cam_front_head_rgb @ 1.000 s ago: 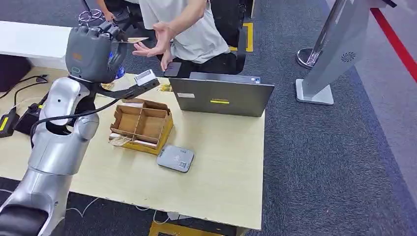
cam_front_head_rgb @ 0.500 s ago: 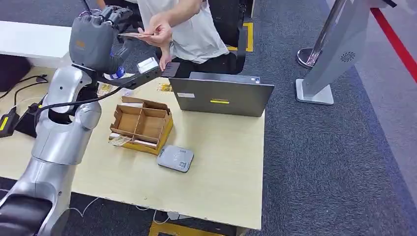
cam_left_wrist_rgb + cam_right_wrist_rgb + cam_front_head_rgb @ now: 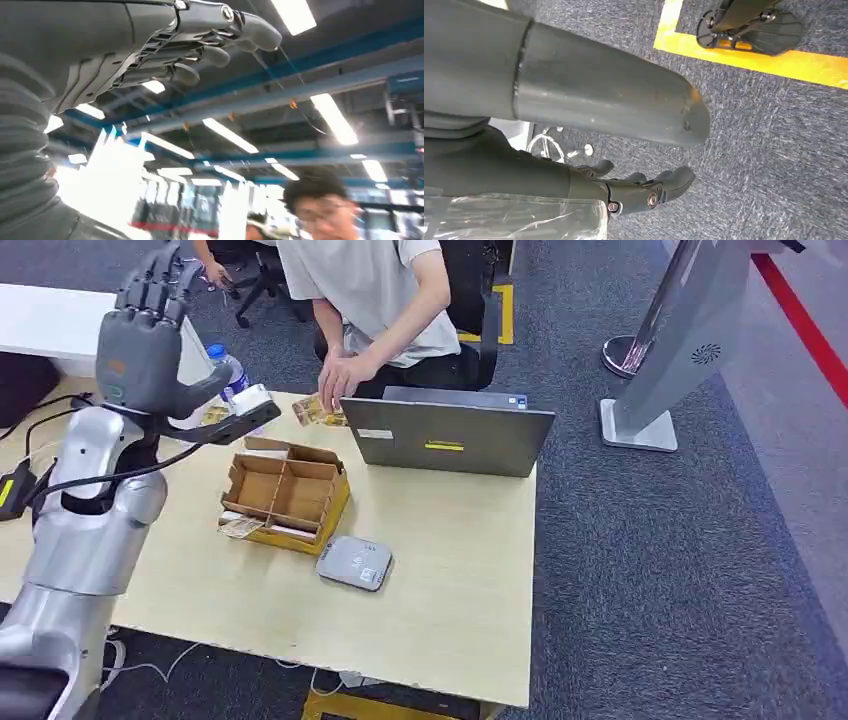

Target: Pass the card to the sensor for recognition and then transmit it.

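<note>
My left hand [image 3: 145,330] is raised above the table's far left corner, its fingers spread upward and holding nothing; in the left wrist view its fingers [image 3: 200,45] stretch out empty. A person's hand [image 3: 345,370] rests at the table's far edge beside a yellowish card [image 3: 320,412] lying just left of the laptop. The grey sensor pad [image 3: 355,562] lies flat on the table, in front of the cardboard box. My right hand [image 3: 644,192] hangs over the carpet, fingers loosely apart, with nothing in it.
A divided cardboard box [image 3: 287,492] stands mid-table with a card [image 3: 240,527] at its near left corner. A grey laptop [image 3: 450,435] stands at the far edge. A water bottle [image 3: 228,368] is behind my left arm. The light wooden table [image 3: 450,580] is bare at its near right corner.
The person took the card from my left hand and brought it down to the table's far edge. My left hand has spread its fingers and drawn back to the left.
</note>
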